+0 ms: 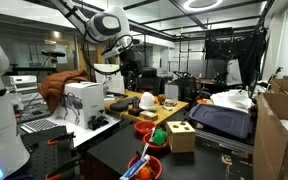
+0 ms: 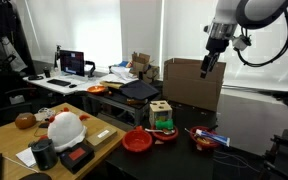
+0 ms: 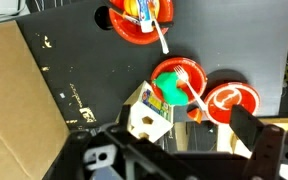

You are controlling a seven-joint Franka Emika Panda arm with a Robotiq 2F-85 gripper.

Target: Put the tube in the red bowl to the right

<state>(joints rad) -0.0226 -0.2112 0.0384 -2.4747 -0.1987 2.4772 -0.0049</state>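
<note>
The pincer point(image 2: 210, 68) hangs high above the dark counter point(image 3: 74, 60), holding nothing; it is wide open. In the wrist view, far below it, the tube point(image 3: 193, 92) lies slanted across a red bowl point(image 3: 176, 83), one end over the rim. Another red bowl point(image 3: 230, 102) is just beside it. The tube looks light, stiff and probably slippery, so I would take it near the middle, across its thin width.

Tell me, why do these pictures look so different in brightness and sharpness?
In an exterior view, the bright window washes out white, leaving the desk dim; in an exterior view, ceiling lights glare; in the wrist view, the hand is dark and blurred while the red bowls are clearer.
</note>
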